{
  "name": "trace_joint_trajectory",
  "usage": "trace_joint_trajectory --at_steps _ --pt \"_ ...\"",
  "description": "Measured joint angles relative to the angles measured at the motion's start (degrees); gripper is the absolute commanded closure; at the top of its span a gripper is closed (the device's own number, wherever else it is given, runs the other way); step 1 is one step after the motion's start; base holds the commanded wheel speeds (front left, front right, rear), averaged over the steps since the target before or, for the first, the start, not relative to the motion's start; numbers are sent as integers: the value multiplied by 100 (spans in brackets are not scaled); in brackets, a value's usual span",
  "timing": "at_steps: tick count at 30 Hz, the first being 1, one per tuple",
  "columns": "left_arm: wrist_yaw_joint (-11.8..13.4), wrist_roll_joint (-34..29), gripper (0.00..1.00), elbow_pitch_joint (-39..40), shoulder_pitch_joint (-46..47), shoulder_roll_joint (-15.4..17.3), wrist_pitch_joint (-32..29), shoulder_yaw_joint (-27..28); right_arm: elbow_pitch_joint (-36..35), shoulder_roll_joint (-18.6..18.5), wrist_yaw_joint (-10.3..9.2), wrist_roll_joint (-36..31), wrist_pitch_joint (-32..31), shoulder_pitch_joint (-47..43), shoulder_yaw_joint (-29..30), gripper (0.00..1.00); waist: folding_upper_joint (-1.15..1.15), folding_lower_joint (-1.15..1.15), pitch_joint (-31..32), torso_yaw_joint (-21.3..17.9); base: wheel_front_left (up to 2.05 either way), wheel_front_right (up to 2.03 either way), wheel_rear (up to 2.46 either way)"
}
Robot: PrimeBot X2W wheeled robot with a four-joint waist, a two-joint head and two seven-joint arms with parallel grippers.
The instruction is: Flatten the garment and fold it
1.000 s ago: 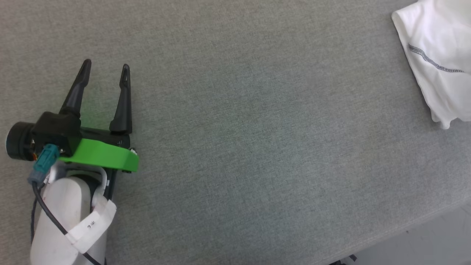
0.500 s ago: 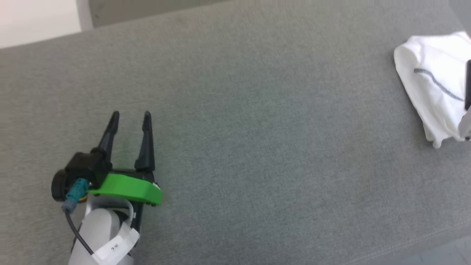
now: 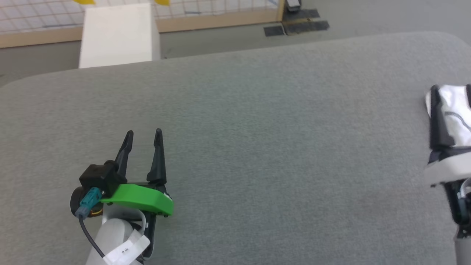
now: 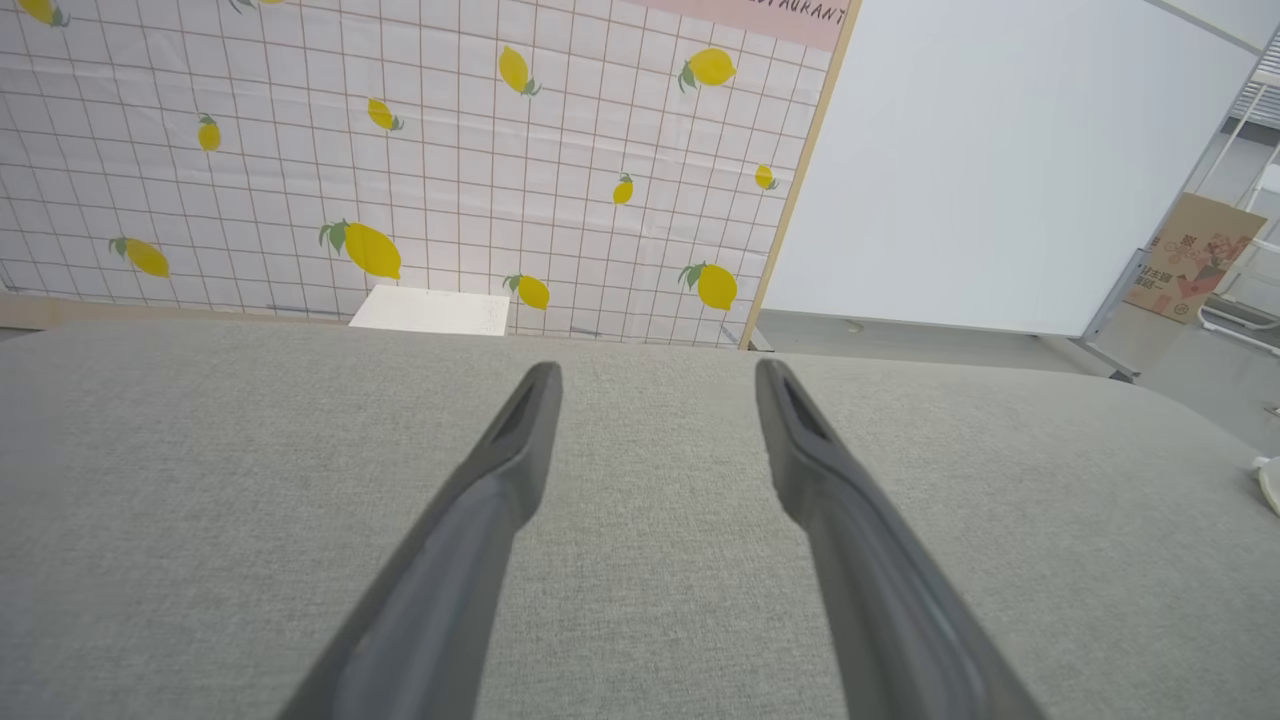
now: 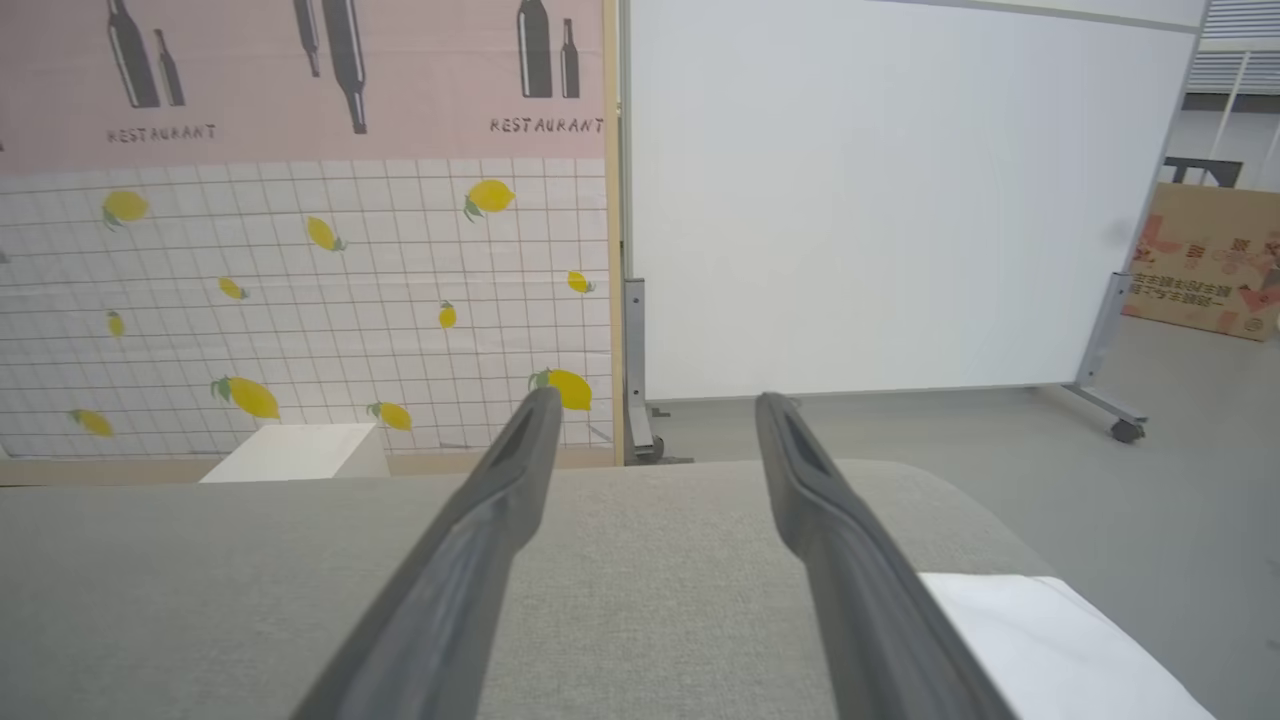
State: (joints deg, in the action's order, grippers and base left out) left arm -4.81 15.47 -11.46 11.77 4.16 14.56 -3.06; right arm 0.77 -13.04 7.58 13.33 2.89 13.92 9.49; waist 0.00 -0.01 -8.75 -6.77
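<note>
From the head view, the left hand [image 3: 144,131] hovers parted and empty over the desk [image 3: 257,129]. The right hand [image 3: 452,88], also parted, hangs above the garment [image 3: 456,110], a compact white bundle. In the left wrist view, the fingers frame bare desk. In the right wrist view, the garment's flat edge lies just right of the fingers, ungripped. Folding looks finished, so the next move is to lift the right hand clear without snagging cloth.

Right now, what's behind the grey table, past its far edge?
A white box stands in front of a lemon-print wall. The far edge of the table hides the box's base.
</note>
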Motion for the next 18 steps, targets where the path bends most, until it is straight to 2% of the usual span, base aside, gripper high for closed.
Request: trace_joint_trajectory --at_steps 7,18 --pt "41 8 0 -23 -90 -71 18 -21 -261 244 1 -62 134 -560 -275 0 0 0 332 430 0 0 0" --pt "91 27 0 -56 -300 -101 19 -198 -114 754 0 -313 470 -1285 -413 0 0 0 654 842 0 0 0"
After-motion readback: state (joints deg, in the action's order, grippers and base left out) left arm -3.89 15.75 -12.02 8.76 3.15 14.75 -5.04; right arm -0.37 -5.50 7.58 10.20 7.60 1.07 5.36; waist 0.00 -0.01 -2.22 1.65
